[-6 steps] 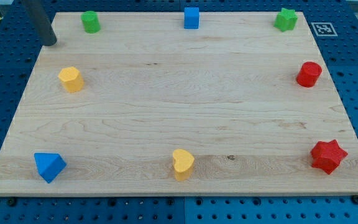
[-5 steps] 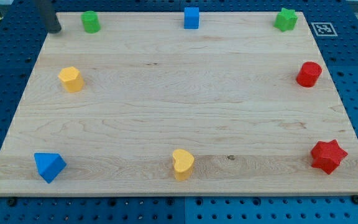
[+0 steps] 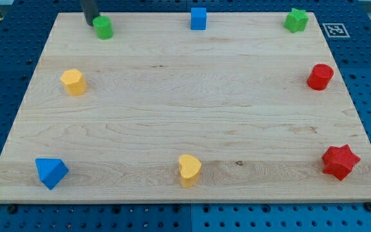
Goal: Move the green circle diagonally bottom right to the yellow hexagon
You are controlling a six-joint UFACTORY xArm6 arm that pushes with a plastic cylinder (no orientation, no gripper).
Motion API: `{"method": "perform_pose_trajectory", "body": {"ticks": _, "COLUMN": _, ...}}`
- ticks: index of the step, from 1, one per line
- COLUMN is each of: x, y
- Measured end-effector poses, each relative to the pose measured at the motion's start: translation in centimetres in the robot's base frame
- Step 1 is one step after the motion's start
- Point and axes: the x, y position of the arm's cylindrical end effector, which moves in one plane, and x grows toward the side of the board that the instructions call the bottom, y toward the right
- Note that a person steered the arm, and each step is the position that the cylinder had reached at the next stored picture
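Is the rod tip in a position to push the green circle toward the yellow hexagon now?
Probably not. My tip sits against the green circle on its upper-left side, though the bare board toward the spot lower right of the yellow hexagon holds no other block.

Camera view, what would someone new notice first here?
Probably the dark rod, my tip, at the view's top left, right against the green circle. Then the blocks ringing the wooden board, notably the red star at bottom right and the yellow hexagon at left.
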Motion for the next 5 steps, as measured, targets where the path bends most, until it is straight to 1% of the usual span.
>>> {"method": "perform_pose_trajectory", "body": {"ticks": 1, "x": 2.0, "y": 3.4}}
{"method": "perform_pose_trajectory", "body": {"ticks": 2, "x": 5.1, "y": 6.2}}
{"method": "perform_pose_trajectory", "body": {"ticks": 4, "x": 9.5, "y": 7.5}}
{"method": "perform_pose_trajectory", "body": {"ticks": 5, "x": 13.5, "y": 9.7}}
